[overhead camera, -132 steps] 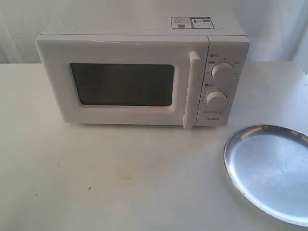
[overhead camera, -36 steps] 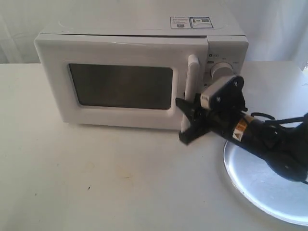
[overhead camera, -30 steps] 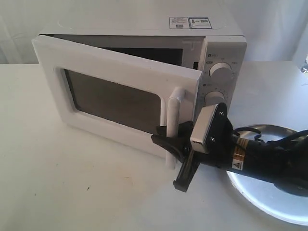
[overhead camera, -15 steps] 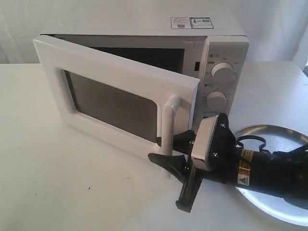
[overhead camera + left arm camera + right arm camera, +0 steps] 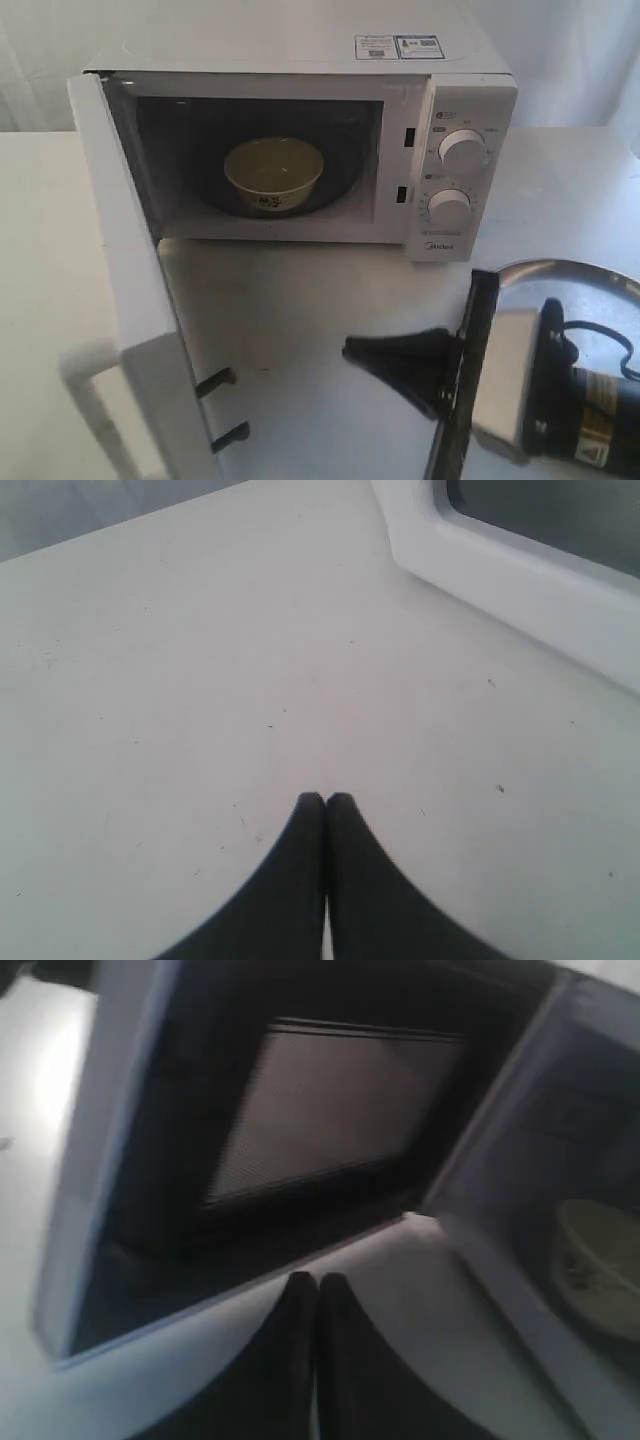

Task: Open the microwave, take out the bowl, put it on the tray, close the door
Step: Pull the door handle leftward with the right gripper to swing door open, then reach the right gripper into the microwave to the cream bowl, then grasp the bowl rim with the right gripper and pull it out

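The white microwave (image 5: pixel 462 130) stands at the back with its door (image 5: pixel 128 270) swung wide open to the left. The door's dark mesh inner face (image 5: pixel 335 1110) fills the right wrist view. The cream-white bowl (image 5: pixel 273 173) sits inside the cavity, and that view catches the bowl (image 5: pixel 598 1250) too. My right gripper (image 5: pixel 352 348) hovers shut and empty over the table in front of the cavity, pointing left; its black fingers (image 5: pixel 300 1300) touch. The silver tray (image 5: pixel 590 275) lies at the right, partly hidden by the right arm. My left gripper (image 5: pixel 325 802) is shut and empty above bare table, beside the door's outer frame (image 5: pixel 520 590).
The open door reaches forward to the table's front left, its handle (image 5: pixel 95 385) blurred and two latch hooks (image 5: pixel 222 405) sticking out. The right arm's body (image 5: pixel 560 410) covers the front right corner. White table (image 5: pixel 300 300) lies between door and gripper.
The door went from partly open to wide open, baring the bowl. My right gripper left the handle, drew back toward the front right and is now shut.
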Available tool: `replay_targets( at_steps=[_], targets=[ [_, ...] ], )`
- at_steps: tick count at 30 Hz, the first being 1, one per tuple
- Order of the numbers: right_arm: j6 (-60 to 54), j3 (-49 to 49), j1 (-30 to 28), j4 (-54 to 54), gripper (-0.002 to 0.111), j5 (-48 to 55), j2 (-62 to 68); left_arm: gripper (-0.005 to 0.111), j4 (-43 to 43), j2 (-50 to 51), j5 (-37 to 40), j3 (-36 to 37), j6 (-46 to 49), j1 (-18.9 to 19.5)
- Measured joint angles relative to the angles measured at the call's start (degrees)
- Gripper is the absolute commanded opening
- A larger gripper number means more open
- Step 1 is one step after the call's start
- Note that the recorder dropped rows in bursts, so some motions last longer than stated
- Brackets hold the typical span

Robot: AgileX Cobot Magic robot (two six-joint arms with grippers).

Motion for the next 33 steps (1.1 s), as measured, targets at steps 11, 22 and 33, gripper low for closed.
replay_targets(
  at_steps=[11,22,33],
  targets=[
    [5.42,-31.56,4.83,5.05,0.062,12.29,10.48,0.0,0.0,0.0,0.0,0.0,0.0,0.0],
    [0.83,-62.79,8.72,11.41,0.053,45.87,36.21,0.0,0.0,0.0,0.0,0.0,0.0,0.0],
    [5.42,-67.53,11.58,11.62,0.0,58.48,37.06,0.0,0.0,0.0,0.0,0.0,0.0,0.0]
  ],
)
